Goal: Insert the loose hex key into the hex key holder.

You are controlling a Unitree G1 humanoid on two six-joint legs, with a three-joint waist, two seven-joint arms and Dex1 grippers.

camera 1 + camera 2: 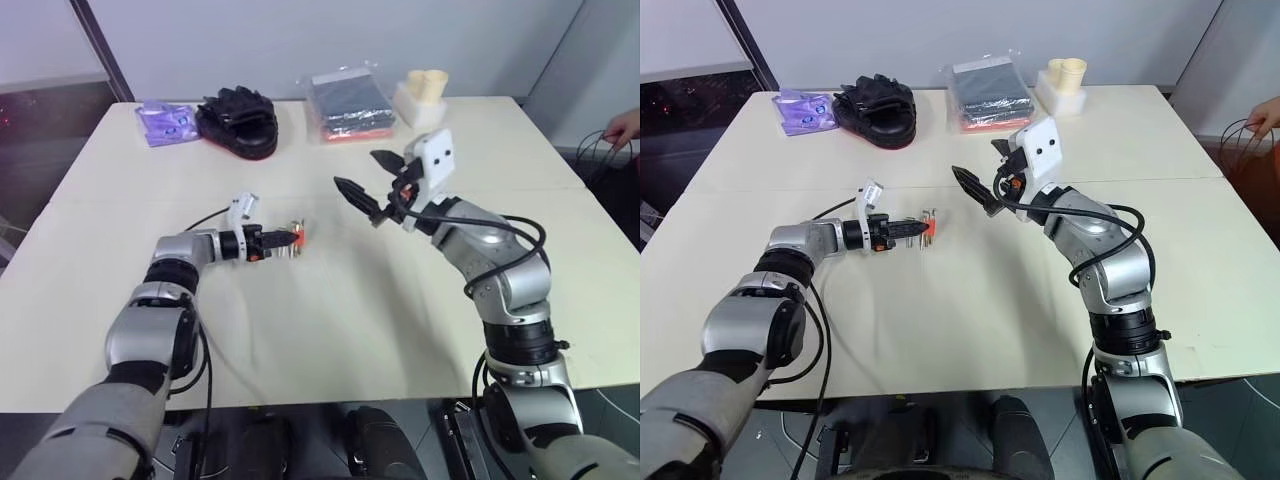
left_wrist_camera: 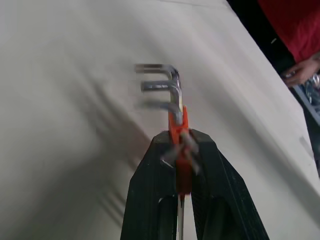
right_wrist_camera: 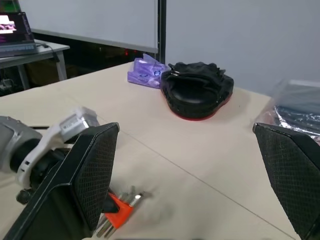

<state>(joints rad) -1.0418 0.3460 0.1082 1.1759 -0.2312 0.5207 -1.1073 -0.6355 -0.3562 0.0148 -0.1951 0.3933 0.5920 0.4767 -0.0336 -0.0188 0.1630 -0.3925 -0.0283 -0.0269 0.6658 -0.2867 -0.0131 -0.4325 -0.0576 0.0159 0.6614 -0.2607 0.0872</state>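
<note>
My left gripper (image 1: 280, 241) is shut on the hex key holder (image 1: 296, 238), a small red-orange block with a few short bent grey keys sticking out past the fingertips. It is held low over the middle of the cream table (image 1: 330, 330); whether it touches the top I cannot tell. The left wrist view shows the holder (image 2: 180, 125) pinched between the two black fingers (image 2: 152, 190). My right gripper (image 1: 360, 172) hangs open and empty above the table, to the right of the holder (image 3: 117, 210) and facing it. The loose hex key is hidden from me.
At the table's far edge lie a purple bag (image 1: 165, 122), a black padded mitt (image 1: 238, 120), a wrapped dark packet (image 1: 348, 103) and cream cups (image 1: 425, 92). A person's hand (image 1: 625, 125) with cables is at the right edge.
</note>
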